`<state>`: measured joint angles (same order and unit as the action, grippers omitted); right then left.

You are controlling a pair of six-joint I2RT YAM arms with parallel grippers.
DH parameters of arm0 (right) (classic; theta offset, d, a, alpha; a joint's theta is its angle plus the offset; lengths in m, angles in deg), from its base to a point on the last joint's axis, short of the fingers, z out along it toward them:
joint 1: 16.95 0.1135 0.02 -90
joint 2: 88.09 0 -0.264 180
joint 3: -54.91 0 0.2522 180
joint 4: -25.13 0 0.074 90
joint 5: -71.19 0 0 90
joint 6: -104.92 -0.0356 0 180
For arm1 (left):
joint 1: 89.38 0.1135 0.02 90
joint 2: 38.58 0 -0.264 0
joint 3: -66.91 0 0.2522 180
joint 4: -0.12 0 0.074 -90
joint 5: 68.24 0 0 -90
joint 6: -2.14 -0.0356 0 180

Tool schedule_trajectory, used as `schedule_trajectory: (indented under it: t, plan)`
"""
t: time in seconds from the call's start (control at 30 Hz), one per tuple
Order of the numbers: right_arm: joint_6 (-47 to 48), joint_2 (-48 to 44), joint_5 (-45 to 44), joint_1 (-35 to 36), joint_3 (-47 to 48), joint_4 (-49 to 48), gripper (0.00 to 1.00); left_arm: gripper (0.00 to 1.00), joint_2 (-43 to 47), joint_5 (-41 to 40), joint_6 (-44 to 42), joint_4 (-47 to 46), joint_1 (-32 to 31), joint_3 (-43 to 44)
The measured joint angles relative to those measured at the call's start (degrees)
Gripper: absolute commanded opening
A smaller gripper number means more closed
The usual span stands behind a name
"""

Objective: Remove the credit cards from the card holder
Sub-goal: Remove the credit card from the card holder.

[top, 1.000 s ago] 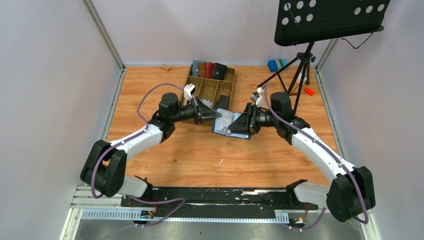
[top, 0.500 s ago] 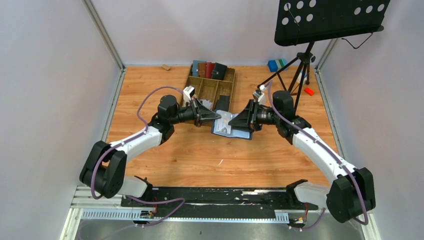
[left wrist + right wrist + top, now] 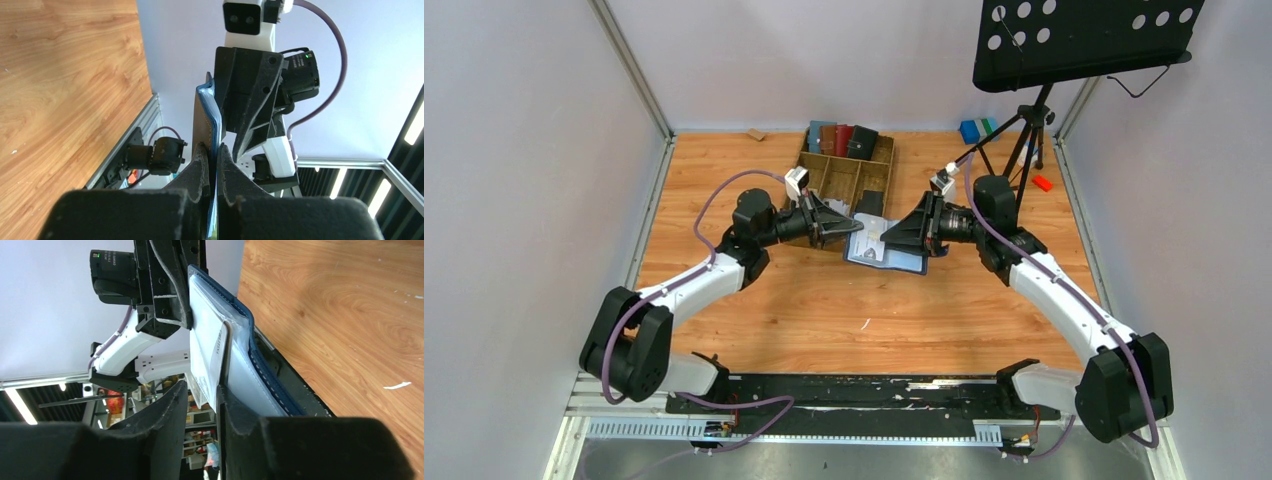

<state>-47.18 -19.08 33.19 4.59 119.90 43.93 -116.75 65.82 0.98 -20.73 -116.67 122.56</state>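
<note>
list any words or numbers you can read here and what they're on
White card in the navy card holder: dark print along its edge, too blurred to read.
Black module with a green light: small white label, too small to read.
Nothing else shows text.

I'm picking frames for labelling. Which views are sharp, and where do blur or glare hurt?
Top external: even light, sharp, soft shadows; the card holder is small. Left wrist: the left gripper's fingers are dark against bright wall. Right wrist: the right gripper's fingers dark, white card crisp, sheen on the clear pocket.
</note>
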Motion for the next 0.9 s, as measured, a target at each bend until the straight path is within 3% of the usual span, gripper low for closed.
schedule_trajectory:
  t: [0.37, 0.5, 0.57, 0.77, 0.9]
  plan:
    - [-8.9, -0.2, 1.5, -0.2, -2.1, -9.3, 0.21, 0.0, 3.9, -2.3, -0.9, 4.3, 0.3, 0.1]
    - [-9.8, -0.3, 1.8, -0.1, -1.8, -8.9, 0.34, 0.0, 6.1, -4.3, -1.9, 7.0, -0.4, 0.1]
    - [-8.8, -0.3, 1.7, 0.2, -0.5, -5.9, 0.37, 0.0, 7.0, -5.6, -2.3, 8.3, -1.0, 0.1]
    - [-3.5, -0.7, -1.0, 1.7, 5.2, 6.2, 0.61, 0.0, 8.9, -8.4, -2.2, 10.0, -2.6, 0.1]
    - [0.6, -1.5, -3.4, 2.4, 8.0, 13.8, 0.65, 0.0, 8.9, -9.0, -1.8, 10.4, -3.8, 0.1]
